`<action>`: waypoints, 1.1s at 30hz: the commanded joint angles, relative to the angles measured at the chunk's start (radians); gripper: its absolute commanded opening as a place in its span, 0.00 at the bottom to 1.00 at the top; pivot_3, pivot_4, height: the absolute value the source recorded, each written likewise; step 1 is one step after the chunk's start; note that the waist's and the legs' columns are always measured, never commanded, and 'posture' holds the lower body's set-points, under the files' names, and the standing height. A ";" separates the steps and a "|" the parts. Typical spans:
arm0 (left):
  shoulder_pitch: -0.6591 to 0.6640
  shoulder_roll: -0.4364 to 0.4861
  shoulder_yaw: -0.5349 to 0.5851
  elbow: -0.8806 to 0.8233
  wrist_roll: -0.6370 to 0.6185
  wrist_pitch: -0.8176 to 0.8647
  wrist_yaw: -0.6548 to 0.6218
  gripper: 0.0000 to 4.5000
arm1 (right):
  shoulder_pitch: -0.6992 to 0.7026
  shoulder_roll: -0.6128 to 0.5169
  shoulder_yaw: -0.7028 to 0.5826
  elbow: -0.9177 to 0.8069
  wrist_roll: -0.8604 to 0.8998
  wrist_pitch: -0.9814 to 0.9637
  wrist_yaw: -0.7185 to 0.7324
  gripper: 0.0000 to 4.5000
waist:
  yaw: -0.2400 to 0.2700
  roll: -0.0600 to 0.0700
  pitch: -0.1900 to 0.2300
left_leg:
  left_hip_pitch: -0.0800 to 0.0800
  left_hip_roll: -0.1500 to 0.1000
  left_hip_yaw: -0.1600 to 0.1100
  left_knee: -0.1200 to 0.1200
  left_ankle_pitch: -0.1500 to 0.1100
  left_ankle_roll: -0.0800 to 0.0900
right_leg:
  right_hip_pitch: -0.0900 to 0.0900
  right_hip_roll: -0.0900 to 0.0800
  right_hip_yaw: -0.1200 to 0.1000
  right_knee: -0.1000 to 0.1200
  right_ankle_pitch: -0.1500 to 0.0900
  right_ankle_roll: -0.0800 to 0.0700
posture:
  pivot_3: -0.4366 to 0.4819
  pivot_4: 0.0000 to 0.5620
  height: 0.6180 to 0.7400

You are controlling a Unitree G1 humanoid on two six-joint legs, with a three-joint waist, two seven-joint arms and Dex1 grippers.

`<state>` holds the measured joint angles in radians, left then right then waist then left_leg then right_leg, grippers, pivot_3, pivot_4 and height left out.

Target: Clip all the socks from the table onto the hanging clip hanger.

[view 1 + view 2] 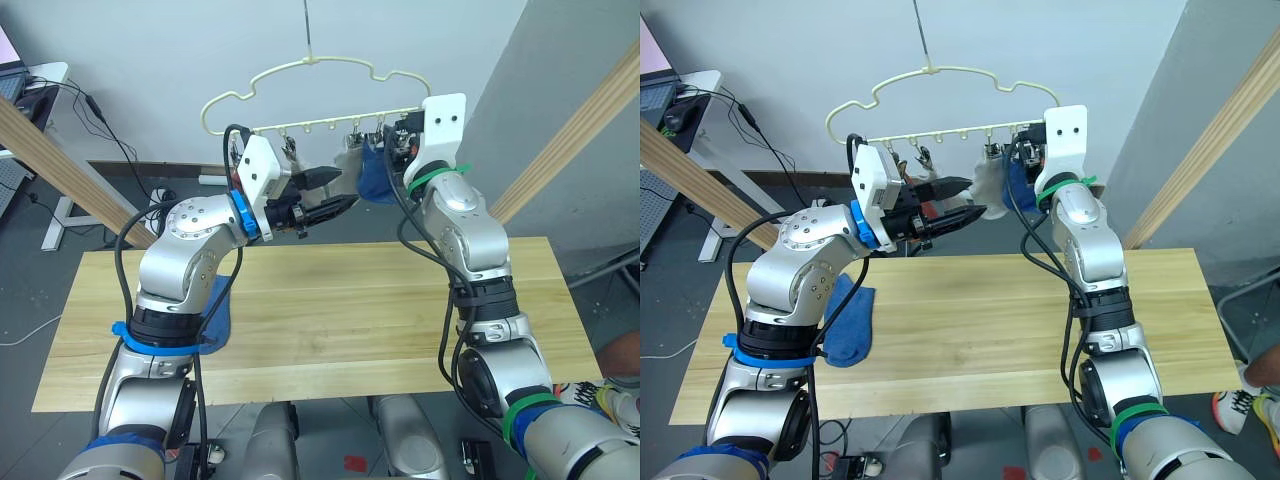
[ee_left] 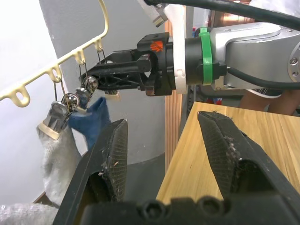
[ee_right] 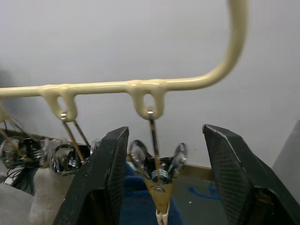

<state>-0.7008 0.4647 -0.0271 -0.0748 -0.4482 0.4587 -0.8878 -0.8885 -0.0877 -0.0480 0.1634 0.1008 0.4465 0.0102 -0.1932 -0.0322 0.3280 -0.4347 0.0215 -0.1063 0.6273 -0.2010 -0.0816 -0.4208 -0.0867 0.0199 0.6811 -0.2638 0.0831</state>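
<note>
While our right gripper [image 3: 161, 187] stands partly open around a silver clip [image 3: 159, 176] of the clip hanger [image 1: 310, 70], our left gripper [image 1: 975, 200], also spread and empty, hovers near the hung grey sock [image 2: 58, 150] and blue sock [image 2: 93, 122]. Another blue sock [image 1: 848, 322] lies on the table [image 1: 990, 330].

From my seat I see the pale hanger [image 1: 940, 85] hanging above the far edge of the wooden table [image 1: 990, 320], with a light grey sock [image 1: 987, 178] and a blue sock [image 1: 1017, 188] clipped side by side near its right end. My left gripper [image 1: 975, 200] is raised with its fingers parted, tips just beside the grey sock, and my right gripper [image 1: 1025, 152] is up at the clips above the blue one. Another blue sock [image 1: 848, 322] lies flat on the table's left part.
</note>
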 commanded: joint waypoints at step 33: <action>-0.006 0.005 0.004 -0.026 -0.002 -0.022 -0.002 0.58 | -0.011 0.042 -0.050 -0.093 0.071 0.046 0.008 0.03 | 0.000 0.000 0.000 | 0.000 0.001 0.000 0.000 0.000 0.000 | 0.000 0.001 0.000 0.000 0.000 0.000 | 0.19 0.52 1.00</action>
<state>-0.7021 0.4646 -0.0328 -0.0723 -0.4473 0.4523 -0.8864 -0.8806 -0.0366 -0.1023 0.1194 0.1683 0.5222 0.0051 -0.1936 -0.0322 0.3280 -0.4346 0.0221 -0.1063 0.6274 -0.2010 -0.0816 -0.4209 -0.0861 0.0198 0.6812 -0.2637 0.0830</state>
